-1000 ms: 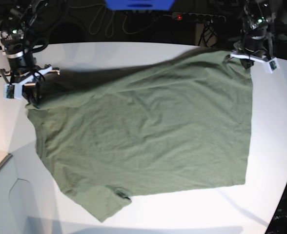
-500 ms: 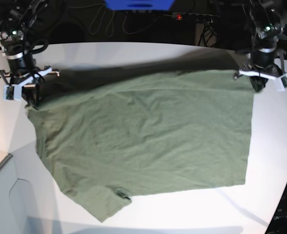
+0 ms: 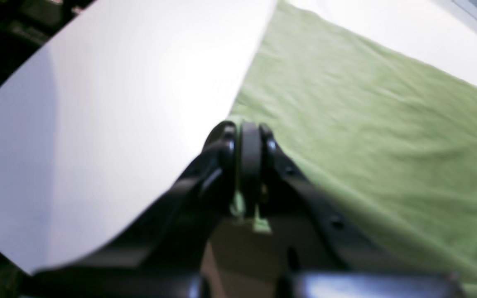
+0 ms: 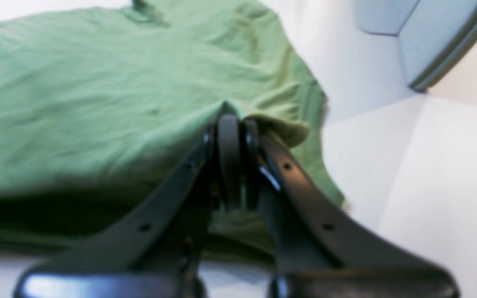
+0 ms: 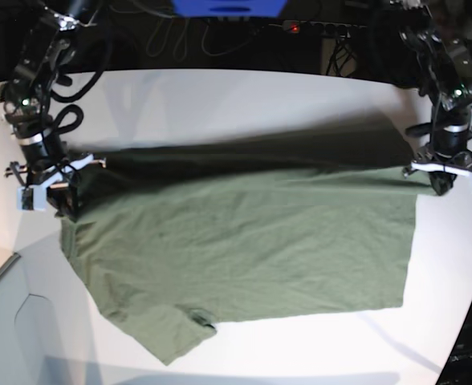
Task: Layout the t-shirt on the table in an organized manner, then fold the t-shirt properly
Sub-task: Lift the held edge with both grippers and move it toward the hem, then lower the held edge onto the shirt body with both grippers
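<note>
The t-shirt (image 5: 244, 249) lies spread over the middle of the table (image 5: 220, 96), its far edge lifted off the surface between the two arms, the near part flat; a sleeve points toward the near left corner in the base view. The left gripper (image 5: 443, 183) is clenched on the far corner of the shirt at the base view's right; the right gripper (image 5: 55, 196) is clenched on the opposite far corner at that view's left; both wrist views show cloth pinched between the shut jaws.

The step in hand looks like a fold of the far edge over the near part, or a stretch to flatten it; either way it goes best if both arms travel level and at one pace, with the cloth taut between them but not so tight that the near half drags; the held edge should come down parallel to the near hem before either corner is let go.

The base view alone shows the whole outline, the dark shadow under the raised edge, and how the two arms stand to each other; the left wrist view (image 3: 249, 165) shows the straight side edge against bare table; the right wrist view (image 4: 234, 161) shows the corner bunched over the jaw tips and a grey-rimmed panel beyond the cloth.
</note>
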`<state>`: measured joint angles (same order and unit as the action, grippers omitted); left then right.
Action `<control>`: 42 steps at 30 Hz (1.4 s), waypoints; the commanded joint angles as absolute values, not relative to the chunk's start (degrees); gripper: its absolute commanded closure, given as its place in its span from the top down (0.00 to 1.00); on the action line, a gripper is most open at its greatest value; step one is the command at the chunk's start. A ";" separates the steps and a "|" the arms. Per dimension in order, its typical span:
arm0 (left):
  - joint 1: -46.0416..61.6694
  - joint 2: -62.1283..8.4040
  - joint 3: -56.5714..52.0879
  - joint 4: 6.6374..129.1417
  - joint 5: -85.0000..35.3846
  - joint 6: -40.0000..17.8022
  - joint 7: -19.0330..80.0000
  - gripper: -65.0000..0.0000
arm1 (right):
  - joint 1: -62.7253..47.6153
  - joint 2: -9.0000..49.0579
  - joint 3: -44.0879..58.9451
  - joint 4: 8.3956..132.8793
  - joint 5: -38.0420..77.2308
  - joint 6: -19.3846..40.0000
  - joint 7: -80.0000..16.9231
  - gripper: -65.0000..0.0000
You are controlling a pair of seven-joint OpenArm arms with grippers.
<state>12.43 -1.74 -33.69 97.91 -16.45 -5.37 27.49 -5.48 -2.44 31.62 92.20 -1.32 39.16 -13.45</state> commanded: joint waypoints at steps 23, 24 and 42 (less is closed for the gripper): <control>-6.99 -3.91 -33.63 78.02 -17.10 -5.58 26.07 0.00 | 8.40 3.74 27.30 75.12 -0.40 40.00 -11.74 0.00; -7.69 -4.18 -33.63 77.05 -17.10 -5.58 26.07 0.00 | 9.01 3.74 27.30 74.77 -0.40 40.00 -11.74 0.00; -13.14 -6.64 -33.71 64.84 -17.10 -5.58 25.45 0.00 | 18.51 6.64 22.81 59.74 -0.40 40.00 -11.65 0.00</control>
